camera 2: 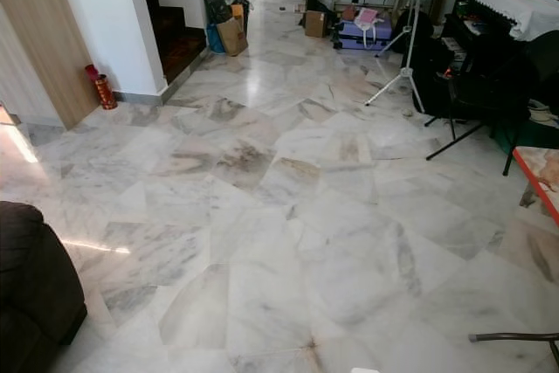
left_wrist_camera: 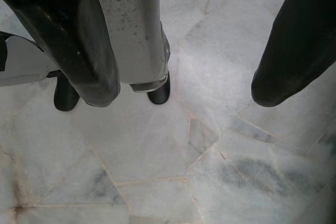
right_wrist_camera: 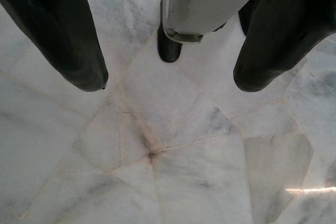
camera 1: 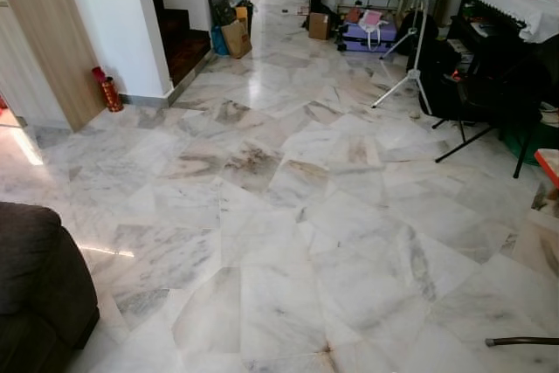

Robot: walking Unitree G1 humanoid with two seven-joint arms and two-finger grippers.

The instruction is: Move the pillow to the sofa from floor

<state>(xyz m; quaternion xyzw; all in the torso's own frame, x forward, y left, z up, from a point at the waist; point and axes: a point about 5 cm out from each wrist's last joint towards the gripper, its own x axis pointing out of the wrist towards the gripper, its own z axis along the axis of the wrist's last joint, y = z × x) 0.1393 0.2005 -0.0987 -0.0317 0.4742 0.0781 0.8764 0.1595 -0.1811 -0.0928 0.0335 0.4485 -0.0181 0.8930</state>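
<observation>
**No pillow in sight, both tools hanging wide over bare marble**

The head camera looks down a long stretch of marble floor (camera 1: 288,216). At about 8 o'clock sits the rounded arm of a dark sofa (camera 1: 35,290). At 10 o'clock a red tin (camera 1: 108,91) stands by the white wall, with stairs (camera 1: 179,37) behind it. Toward 1 o'clock a white tripod (camera 1: 410,58) spreads its legs among bags and boxes, and at 2 o'clock a cloth-covered table (camera 1: 515,2) carries soft toys.

The pillow cannot be found anywhere on the visible floor, so nothing can be said of its colour, shape or softness; it presumably lies outside this field of view.

The left tool (left_wrist_camera: 184,85) points down at a slant toward the floor, its fingers (left_wrist_camera: 291,51) set well apart and gripping nothing. The right tool (right_wrist_camera: 168,80) hangs the same way, fingers (right_wrist_camera: 63,40) spread wide and empty. The robot's own feet (right_wrist_camera: 170,48) show between them.

Risks, as I judge them: the search has yet to succeed, and a turn made too fast could blur the view and skip past the pillow. The polished marble looks slippery, so a sharp pivot or a deep bend could cost footing. The tripod legs at 1 o'clock and the thin dark bar (camera 1: 522,341) at 5 o'clock are easy to clip while walking. With the sofa so near at 8 o'clock, a leftward turn might brush its arm.
</observation>
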